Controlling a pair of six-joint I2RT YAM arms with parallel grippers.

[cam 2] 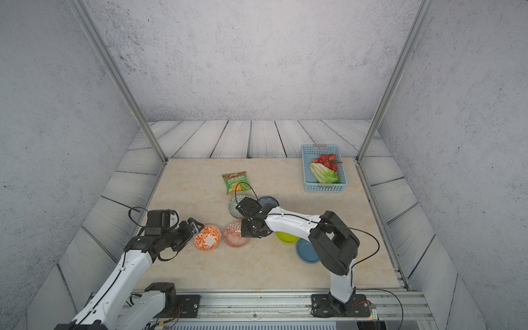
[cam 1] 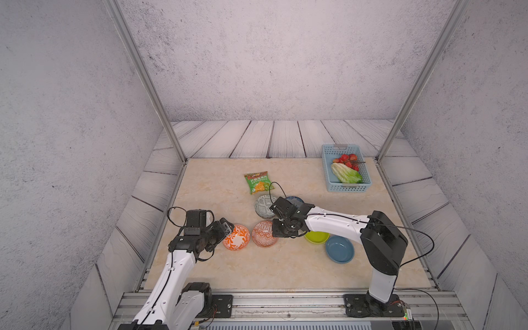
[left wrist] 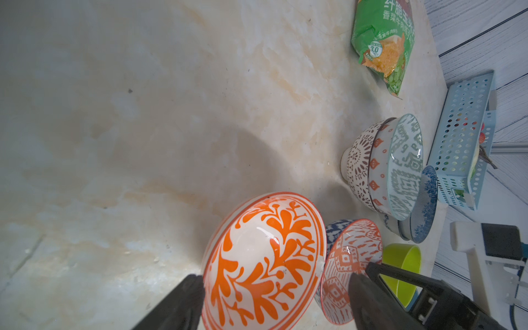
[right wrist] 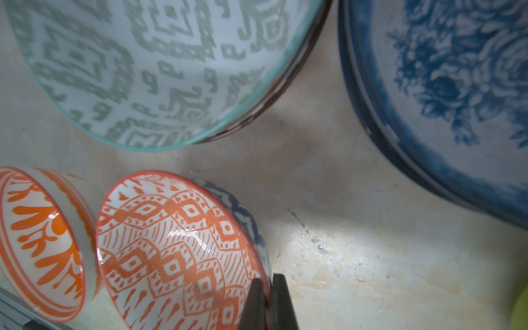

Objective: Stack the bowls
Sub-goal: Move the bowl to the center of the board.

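My left gripper (left wrist: 277, 281) is open and hovers over the left edge of the orange floral bowl (cam 1: 236, 237) on the table; one finger is at its rim, the other stands clear of it. My right gripper (right wrist: 267, 285) is shut on the rim of the orange diamond-patterned bowl (cam 1: 263, 235) right beside it. Behind them the grey geometric bowl (left wrist: 405, 165) sits nested in a white dark-latticed bowl (left wrist: 358, 168), with a blue floral bowl (right wrist: 445, 85) next to it. A lime-green bowl (cam 1: 317, 237) and a plain blue bowl (cam 1: 340, 248) lie under my right arm.
A green snack bag (cam 1: 258, 182) lies behind the bowls. A light-blue perforated basket (cam 1: 347, 187) with lettuce and tomatoes stands at the back right. Metal frame posts rise at the table's far corners.
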